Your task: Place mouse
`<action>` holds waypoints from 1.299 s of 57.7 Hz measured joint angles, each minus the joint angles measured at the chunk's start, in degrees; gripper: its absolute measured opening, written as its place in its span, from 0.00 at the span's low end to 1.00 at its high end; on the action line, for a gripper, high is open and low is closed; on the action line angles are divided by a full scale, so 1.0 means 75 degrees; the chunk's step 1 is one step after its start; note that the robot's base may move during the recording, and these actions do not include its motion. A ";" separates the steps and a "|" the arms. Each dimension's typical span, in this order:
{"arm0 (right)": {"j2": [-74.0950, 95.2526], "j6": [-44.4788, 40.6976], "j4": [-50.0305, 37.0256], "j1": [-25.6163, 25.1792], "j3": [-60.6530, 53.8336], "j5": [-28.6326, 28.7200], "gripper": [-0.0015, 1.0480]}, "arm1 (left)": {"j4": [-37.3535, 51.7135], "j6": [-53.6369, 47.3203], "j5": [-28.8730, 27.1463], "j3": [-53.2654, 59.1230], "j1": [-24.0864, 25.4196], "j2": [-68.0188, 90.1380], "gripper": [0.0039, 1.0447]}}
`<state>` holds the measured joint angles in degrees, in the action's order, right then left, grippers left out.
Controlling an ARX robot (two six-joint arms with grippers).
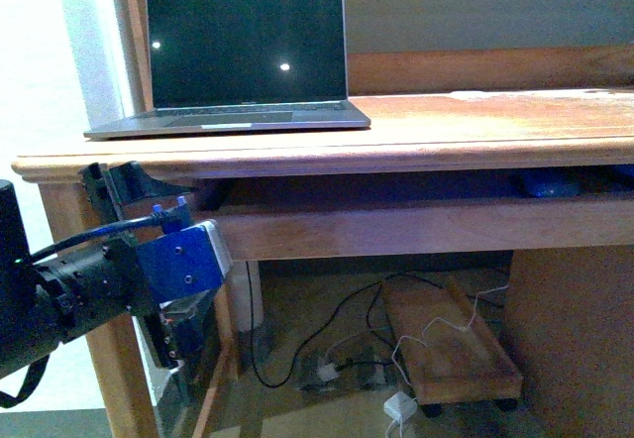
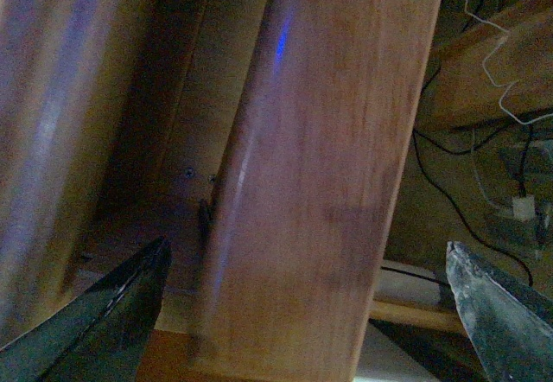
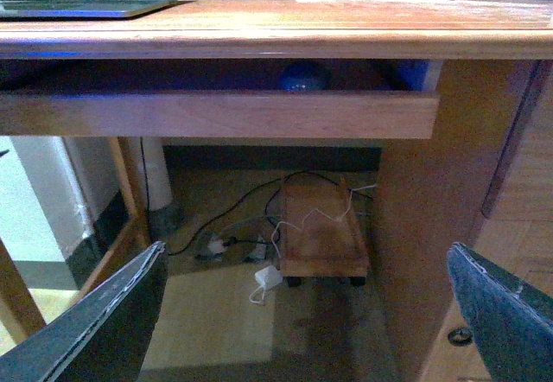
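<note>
The mouse (image 1: 550,182) is a small dark dome with a bluish tint, lying in the pull-out tray under the desktop; the right wrist view also shows the mouse (image 3: 302,77) behind the tray's front board. My left gripper (image 1: 173,279) is open at the desk's front left leg, well left of the mouse. In the left wrist view, the left gripper (image 2: 307,313) has the left end of the tray's front board between its spread fingers. My right gripper (image 3: 307,313) is open and empty, low in front of the desk, and out of the front view.
An open laptop (image 1: 248,52) with a dark screen stands on the wooden desktop (image 1: 475,126). The tray's front board (image 1: 396,230) runs under the desktop. On the floor beneath are a low wooden trolley (image 1: 451,344), cables and a white adapter (image 1: 399,405).
</note>
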<state>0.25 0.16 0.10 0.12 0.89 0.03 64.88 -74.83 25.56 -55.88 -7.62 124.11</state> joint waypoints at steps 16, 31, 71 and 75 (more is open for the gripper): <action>0.0000 0.0000 0.0000 0.0000 0.0000 0.0000 0.93 | -0.0901 -0.0087 0.0108 0.0050 0.0076 -0.0122 0.93; 0.0000 0.0000 0.0000 0.0000 0.0000 0.0003 0.93 | -0.4197 0.1058 0.0740 0.1134 0.0015 -0.2162 0.93; 0.0000 0.0000 0.0000 0.0000 0.0000 0.0003 0.93 | -0.5954 1.0561 0.0793 0.3593 -0.0466 -0.8935 0.93; 0.0000 0.0000 0.0000 0.0000 0.0000 0.0000 0.93 | -0.6449 1.1185 -0.0003 0.3911 -0.0265 -0.9812 0.93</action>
<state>0.25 0.16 0.10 0.12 0.89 0.03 16.51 9.06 25.54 -26.55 -9.61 50.52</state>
